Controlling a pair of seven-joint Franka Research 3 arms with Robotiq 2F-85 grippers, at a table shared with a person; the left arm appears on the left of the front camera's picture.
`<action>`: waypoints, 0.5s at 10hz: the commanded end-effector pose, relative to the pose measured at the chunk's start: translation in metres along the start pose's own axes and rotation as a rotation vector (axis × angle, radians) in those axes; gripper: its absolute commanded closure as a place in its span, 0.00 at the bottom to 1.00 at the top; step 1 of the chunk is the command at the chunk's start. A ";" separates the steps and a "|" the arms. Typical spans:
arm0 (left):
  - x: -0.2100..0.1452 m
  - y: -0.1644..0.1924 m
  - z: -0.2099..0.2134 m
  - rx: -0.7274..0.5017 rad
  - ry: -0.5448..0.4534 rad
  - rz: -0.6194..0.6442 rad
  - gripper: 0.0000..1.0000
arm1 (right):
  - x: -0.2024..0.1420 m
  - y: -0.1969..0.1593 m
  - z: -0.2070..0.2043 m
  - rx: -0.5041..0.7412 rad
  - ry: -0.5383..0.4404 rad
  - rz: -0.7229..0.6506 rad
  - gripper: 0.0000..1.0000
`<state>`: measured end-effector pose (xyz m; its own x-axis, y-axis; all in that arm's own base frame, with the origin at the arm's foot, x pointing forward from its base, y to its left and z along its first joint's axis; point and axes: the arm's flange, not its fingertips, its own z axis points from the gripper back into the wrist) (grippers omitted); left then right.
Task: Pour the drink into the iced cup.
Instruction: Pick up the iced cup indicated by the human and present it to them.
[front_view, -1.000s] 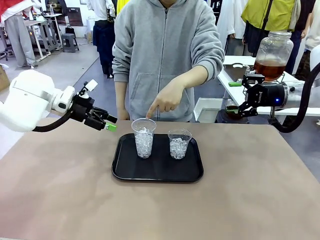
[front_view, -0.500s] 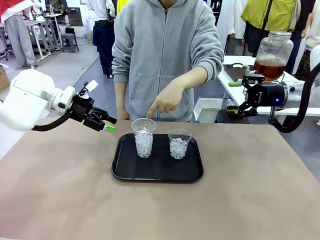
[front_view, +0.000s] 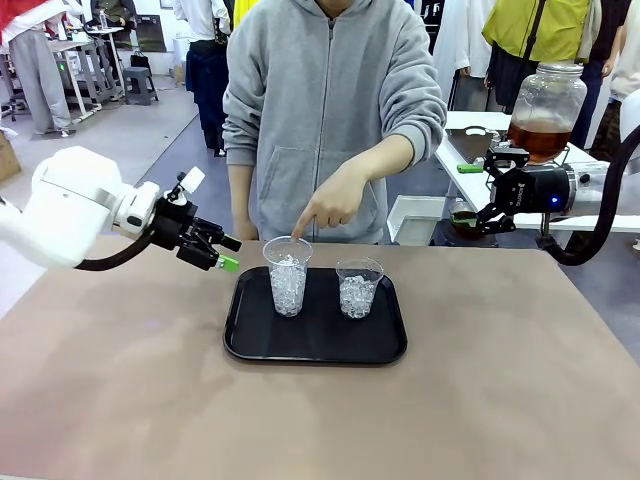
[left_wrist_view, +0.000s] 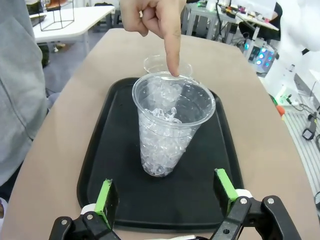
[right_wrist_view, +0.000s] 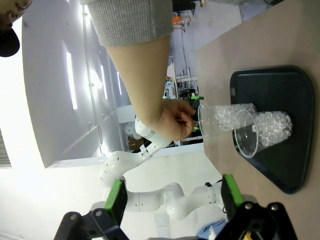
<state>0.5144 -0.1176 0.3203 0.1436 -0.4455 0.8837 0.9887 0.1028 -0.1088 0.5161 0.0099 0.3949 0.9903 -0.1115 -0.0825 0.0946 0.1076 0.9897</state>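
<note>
Front view: the drink (front_view: 538, 138) stands in the jar (front_view: 548, 92), upper right. The right gripper (front_view: 484, 215) is below it, jaws apart, empty. The left gripper (front_view: 226, 257), centre-left, is open beside the iced cup (front_view: 288, 278).
Left wrist view: the person's hand (left_wrist_view: 150, 15), top centre, has one finger extended, touching that cup's rim.
Right wrist view: the cup is at right on the black tray (right_wrist_view: 295, 172).
</note>
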 end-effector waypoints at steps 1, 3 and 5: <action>-0.005 0.003 -0.011 0.048 -0.035 -0.057 0.00 | 0.000 0.001 0.000 0.000 -0.001 0.004 0.00; -0.011 0.004 -0.014 0.052 -0.065 -0.092 0.00 | 0.000 0.001 0.000 0.000 -0.001 0.004 0.00; -0.016 0.003 -0.020 0.029 -0.083 -0.110 0.00 | 0.000 0.001 0.000 0.000 -0.001 0.004 0.00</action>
<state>0.5168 -0.1249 0.3039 0.0630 -0.4109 0.9095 0.9947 0.0996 -0.0240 0.5161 0.0099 0.3949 0.9903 -0.1115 -0.0825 0.0946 0.1076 0.9897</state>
